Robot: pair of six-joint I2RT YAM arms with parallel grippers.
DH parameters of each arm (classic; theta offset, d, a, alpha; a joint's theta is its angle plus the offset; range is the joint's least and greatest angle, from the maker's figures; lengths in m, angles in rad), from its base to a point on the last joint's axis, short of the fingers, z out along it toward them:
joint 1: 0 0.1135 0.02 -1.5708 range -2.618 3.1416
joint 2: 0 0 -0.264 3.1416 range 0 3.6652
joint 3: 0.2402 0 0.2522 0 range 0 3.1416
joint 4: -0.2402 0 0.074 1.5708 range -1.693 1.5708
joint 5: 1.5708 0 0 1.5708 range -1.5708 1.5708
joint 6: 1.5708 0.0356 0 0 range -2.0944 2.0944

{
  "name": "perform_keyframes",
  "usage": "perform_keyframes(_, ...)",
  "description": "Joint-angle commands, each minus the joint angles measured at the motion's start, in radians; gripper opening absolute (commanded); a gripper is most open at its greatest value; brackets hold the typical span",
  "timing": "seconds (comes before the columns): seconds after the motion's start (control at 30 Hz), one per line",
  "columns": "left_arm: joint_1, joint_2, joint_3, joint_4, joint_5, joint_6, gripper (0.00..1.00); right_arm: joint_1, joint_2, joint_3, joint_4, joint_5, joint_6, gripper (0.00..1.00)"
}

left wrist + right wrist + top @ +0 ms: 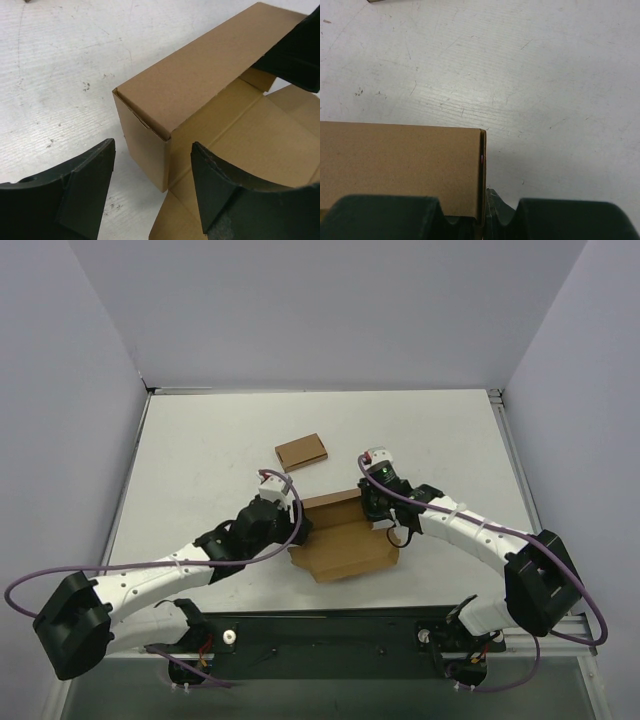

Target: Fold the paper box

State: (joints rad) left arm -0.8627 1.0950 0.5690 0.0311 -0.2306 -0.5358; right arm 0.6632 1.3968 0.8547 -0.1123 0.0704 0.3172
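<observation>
The left gripper (pixel 153 147) is released, its two dark fingers (pixel 75 195) spread wide to either side of the paper box's (pixel 345 545) left corner. That upright corner stands between them, and neither finger clearly touches the cardboard. The right gripper (pixel 480 204) sits at the box's opposite, right end, low over the folded-over top panel. The panel's edge runs down into the narrow gap between its fingers, but the pictures do not show whether they clamp the cardboard or only bracket it. The box itself lies on the white table (pixel 200 460) between the two grippers. It is partly formed: its far wall is raised, with a panel folded across the top. The base and near flaps are still spread flat towards the arm bases. Beyond the box's far side, apart from it, a smaller flat brown cardboard box (pixel 302 451) lies on the table.
</observation>
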Motion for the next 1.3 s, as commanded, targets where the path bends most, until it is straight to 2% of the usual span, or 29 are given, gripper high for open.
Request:
perform_keyframes(0.0, -0.038, 0.025, 0.042, -0.002, -0.134, 0.007, 0.68, 0.018, 0.004, 0.050, 0.006, 0.043, 0.026, 0.00)
perform_keyframes(0.03, -0.042, 0.034, 0.040, 0.001, -0.148, 0.005, 0.66, 0.022, 0.005, 0.050, 0.006, 0.046, 0.029, 0.00)
perform_keyframes(0.17, -0.056, 0.054, 0.034, 0.033, -0.211, 0.007, 0.48, 0.032, 0.014, 0.053, 0.005, 0.066, 0.049, 0.00)
perform_keyframes(0.27, -0.078, 0.074, 0.038, 0.043, -0.275, 0.014, 0.42, 0.033, 0.019, 0.055, 0.000, 0.100, 0.068, 0.00)
perform_keyframes(0.4, -0.111, 0.095, 0.051, 0.056, -0.352, 0.033, 0.22, 0.044, 0.036, 0.081, -0.045, 0.199, 0.097, 0.00)
perform_keyframes(0.5, -0.127, 0.109, 0.054, 0.082, -0.397, 0.046, 0.13, 0.052, 0.056, 0.093, -0.067, 0.239, 0.114, 0.00)
perform_keyframes(0.87, -0.154, 0.146, 0.065, 0.121, -0.461, 0.050, 0.09, 0.079, 0.157, 0.133, -0.127, 0.462, 0.109, 0.00)
perform_keyframes(1.1, -0.156, 0.148, 0.062, 0.125, -0.460, 0.046, 0.09, 0.078, 0.206, 0.142, -0.142, 0.512, 0.099, 0.00)
perform_keyframes(1.2, -0.153, 0.151, 0.066, 0.110, -0.451, 0.046, 0.09, 0.075, 0.196, 0.135, -0.127, 0.484, 0.100, 0.00)
perform_keyframes(1.27, -0.148, 0.166, 0.093, 0.086, -0.449, 0.046, 0.09, 0.072, 0.183, 0.141, -0.119, 0.380, 0.105, 0.00)
